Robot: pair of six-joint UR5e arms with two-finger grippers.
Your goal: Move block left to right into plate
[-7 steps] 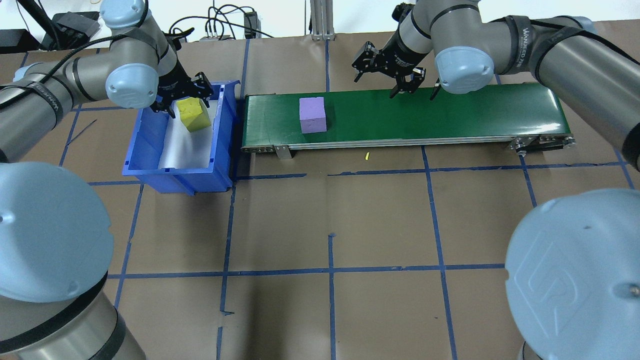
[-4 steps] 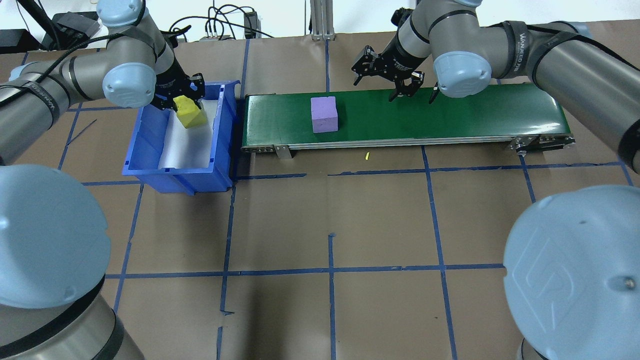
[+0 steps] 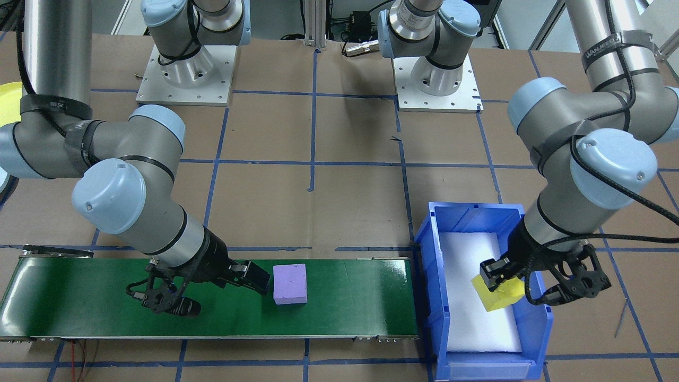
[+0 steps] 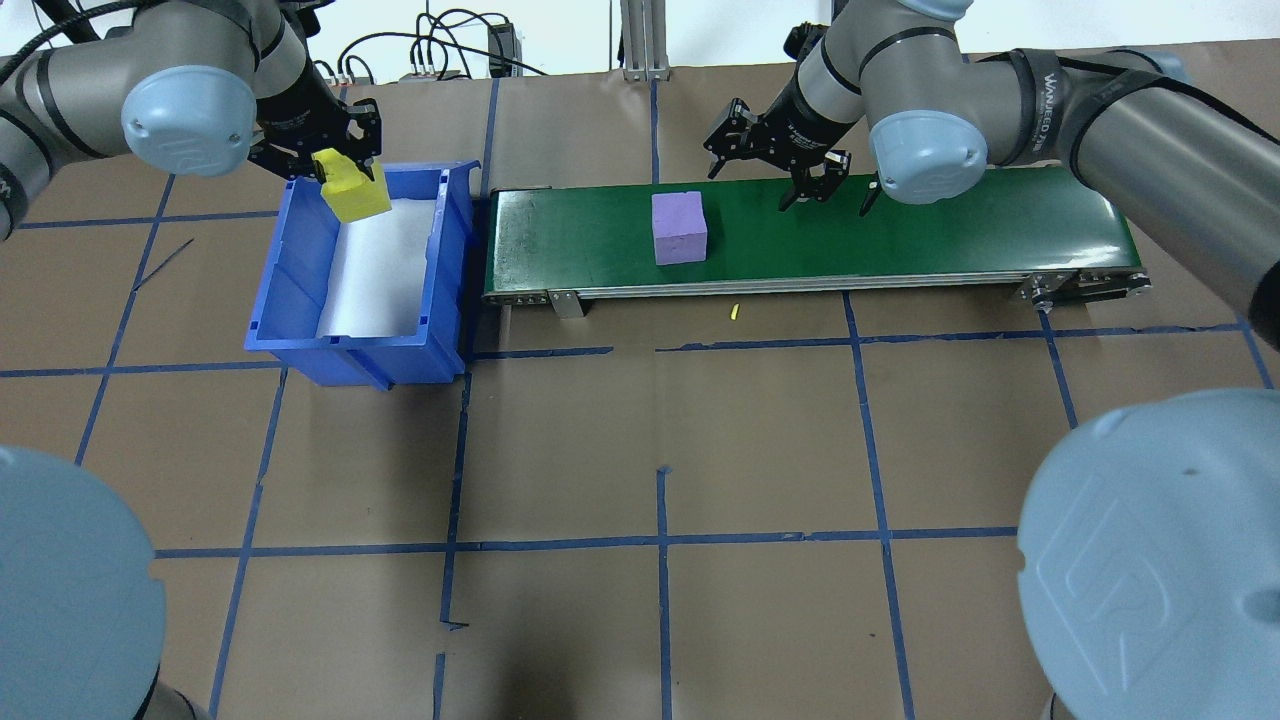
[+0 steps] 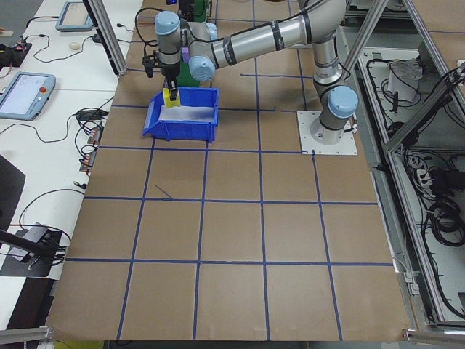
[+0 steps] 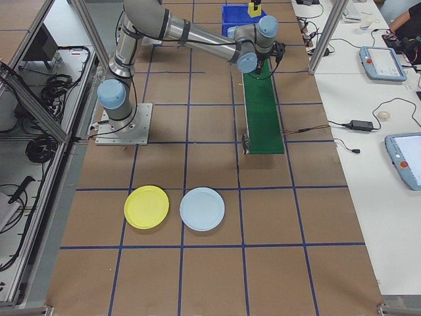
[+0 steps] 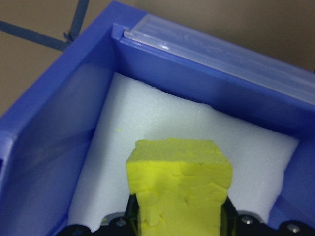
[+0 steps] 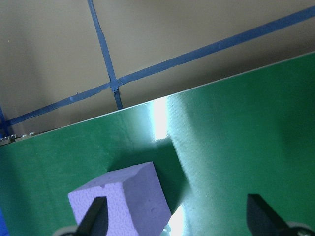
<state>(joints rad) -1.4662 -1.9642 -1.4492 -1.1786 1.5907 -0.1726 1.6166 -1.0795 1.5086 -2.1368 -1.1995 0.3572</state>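
Your left gripper (image 4: 335,172) pinches the yellow block (image 4: 352,193) above the blue bin (image 4: 300,330) — right gripper (image 4: 840,190) spread wide over the green belt (image 4: 900,230), purple block (image 4: 679,227) nearby; yellow plate (image 6: 147,207) well apart.

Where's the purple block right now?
In the overhead view the purple block sits on the green conveyor belt, left of its middle, right of the blue bin; the open right gripper is just beyond it.
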